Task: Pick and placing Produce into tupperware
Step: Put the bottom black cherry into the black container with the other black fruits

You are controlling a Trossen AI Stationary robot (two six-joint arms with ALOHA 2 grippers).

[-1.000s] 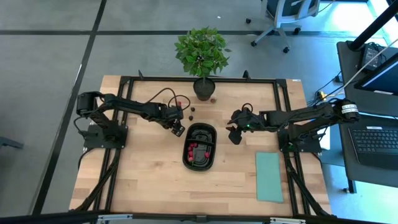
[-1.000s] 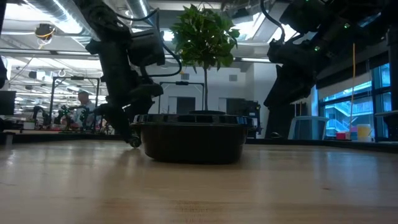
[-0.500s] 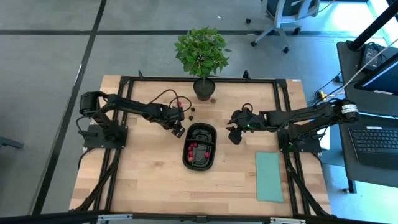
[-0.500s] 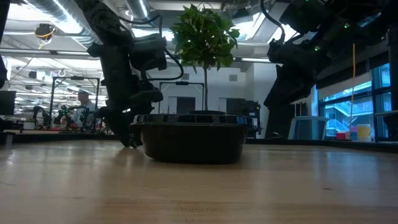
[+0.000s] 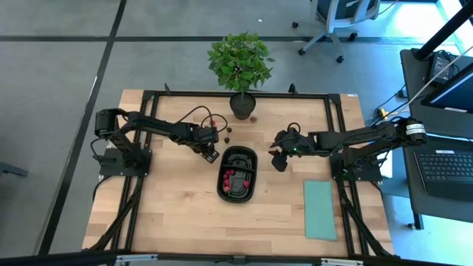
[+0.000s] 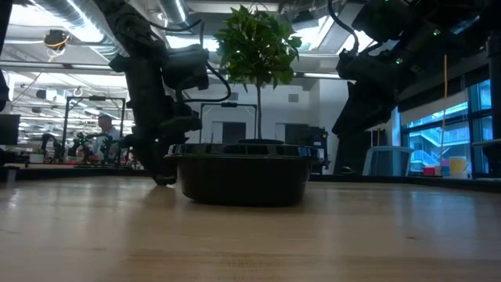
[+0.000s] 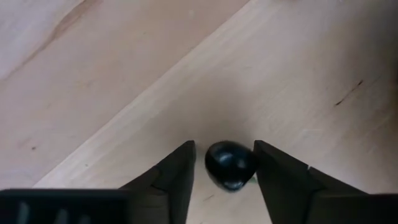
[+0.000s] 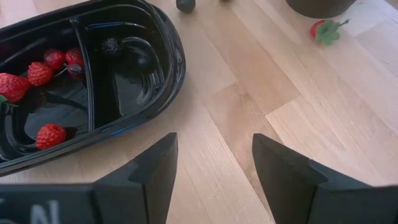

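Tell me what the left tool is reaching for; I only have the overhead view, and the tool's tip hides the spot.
Observer: A loose dark berry lies on the table between the left tool's fingers, with a gap showing on one side.
Operator: Is the right tool carrying anything?
Observer: No. The right tool is open and empty, beside the tray.
Operator: What's in the tray's darker half?
Observer: One bumpy dark fruit; the red berries sit in the other half.
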